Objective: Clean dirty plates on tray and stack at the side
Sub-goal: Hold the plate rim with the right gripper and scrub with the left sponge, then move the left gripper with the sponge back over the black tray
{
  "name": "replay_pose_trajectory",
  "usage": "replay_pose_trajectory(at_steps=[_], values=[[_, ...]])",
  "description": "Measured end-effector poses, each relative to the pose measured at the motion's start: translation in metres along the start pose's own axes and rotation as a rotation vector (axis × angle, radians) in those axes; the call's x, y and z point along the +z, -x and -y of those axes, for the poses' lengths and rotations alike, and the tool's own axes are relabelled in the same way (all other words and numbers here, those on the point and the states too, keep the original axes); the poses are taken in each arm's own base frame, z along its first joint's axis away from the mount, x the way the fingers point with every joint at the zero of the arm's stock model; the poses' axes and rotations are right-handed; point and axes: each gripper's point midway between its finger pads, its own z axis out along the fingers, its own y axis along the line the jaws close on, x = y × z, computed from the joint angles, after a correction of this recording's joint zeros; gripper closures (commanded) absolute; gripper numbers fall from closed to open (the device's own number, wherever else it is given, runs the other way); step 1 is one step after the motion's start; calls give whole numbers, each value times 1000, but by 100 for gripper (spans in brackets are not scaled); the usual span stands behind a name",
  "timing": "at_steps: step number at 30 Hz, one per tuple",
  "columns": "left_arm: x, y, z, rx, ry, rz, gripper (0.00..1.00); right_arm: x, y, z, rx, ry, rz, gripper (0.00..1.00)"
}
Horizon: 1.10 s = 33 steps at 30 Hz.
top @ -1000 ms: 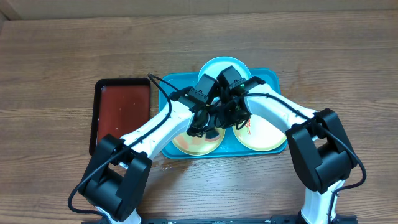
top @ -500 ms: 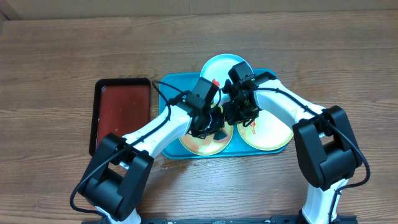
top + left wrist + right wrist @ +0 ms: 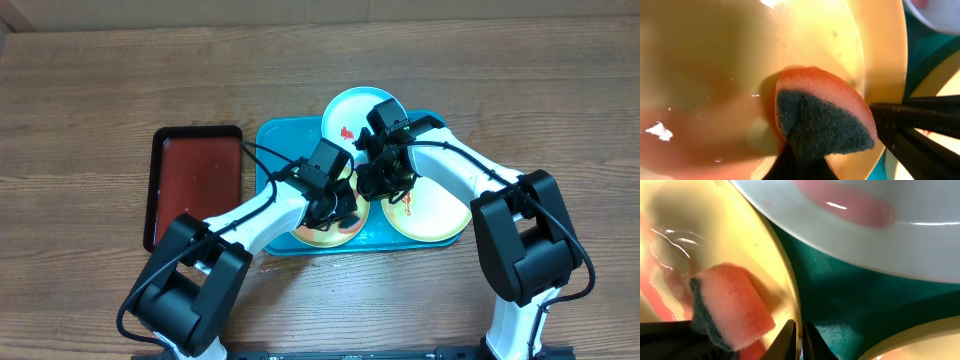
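On the blue tray [image 3: 275, 140] lie three plates: a yellow-green one [image 3: 318, 236] at the front left, another [image 3: 430, 215] at the front right with a red smear, and a light blue one [image 3: 345, 112] at the back, also smeared red. My left gripper [image 3: 802, 161] is shut on a pink sponge [image 3: 822, 117] with a dark scrub face, pressed onto the left plate [image 3: 715, 60]. The right gripper [image 3: 799, 332] is shut on that plate's rim [image 3: 777, 255], with the sponge [image 3: 732, 305] just beside it. Reddish wet film covers the plate's centre.
A smaller dark red tray [image 3: 195, 180] with a black rim lies left of the blue tray. Both arms cross over the blue tray's middle, close together. Bare wooden table surrounds the trays.
The left gripper has pressed the sponge down onto the left plate. The right gripper shifted slightly right with the plate's rim a second ago, then held still.
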Motion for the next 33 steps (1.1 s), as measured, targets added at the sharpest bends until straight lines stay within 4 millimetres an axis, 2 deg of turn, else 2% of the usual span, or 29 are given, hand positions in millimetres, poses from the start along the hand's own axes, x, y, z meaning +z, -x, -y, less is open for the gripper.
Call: replay_pose_trajectory(at_steps=[5,13,15,18,22,26,30,33], values=[[-6,8,-15,-14,85,56,96,0,0,-2,0,9,-2,92],[-31,35,-61,-54,318,183,96,0,0,-2,7,12,-2,96],[-37,42,-65,-59,332,208,96,0,0,-2,7,12,-1,96],[-51,53,-59,-45,307,242,96,0,0,-2,6,12,-2,96],[-84,64,-45,-19,224,287,96,-1,-1,-2,8,10,-7,96],[-136,79,-44,-20,131,344,96,-5,0,-3,7,0,-10,96],[-180,92,-72,-69,129,394,96,-16,10,-6,-13,-40,9,96],[-193,96,-105,-124,182,382,96,-26,21,-10,-43,-95,40,96]])
